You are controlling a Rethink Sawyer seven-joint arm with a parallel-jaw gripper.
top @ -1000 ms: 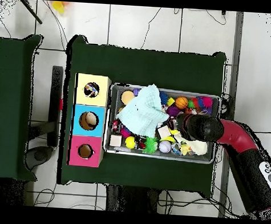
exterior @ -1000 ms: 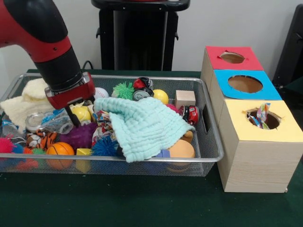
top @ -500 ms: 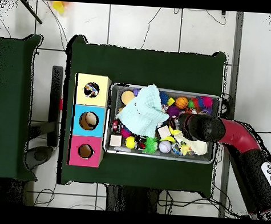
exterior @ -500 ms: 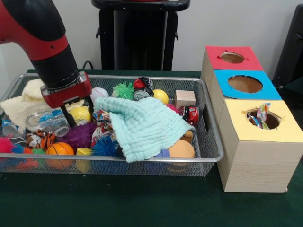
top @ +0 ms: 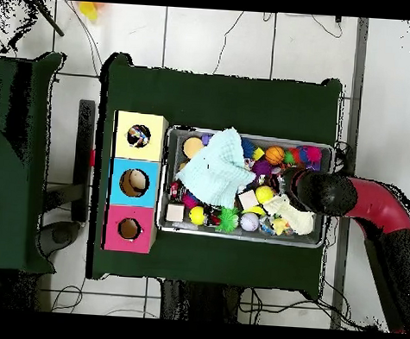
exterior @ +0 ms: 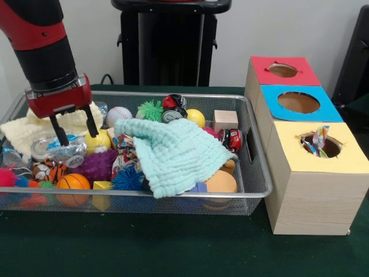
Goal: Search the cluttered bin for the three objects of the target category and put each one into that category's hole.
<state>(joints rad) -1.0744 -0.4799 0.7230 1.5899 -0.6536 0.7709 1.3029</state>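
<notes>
Bin [exterior: 256, 173] clutter shows no legible writing; claw [exterior: 75, 132] hangs open above it

I can read no text, label, brand, number or sign anywhere here. The three box tops [exterior: 298, 103] are plain red, blue and yellow, the wire bin [exterior: 253, 173] carries no tag, and whatever print sits on the toys in it is too small for me to make out.
</notes>
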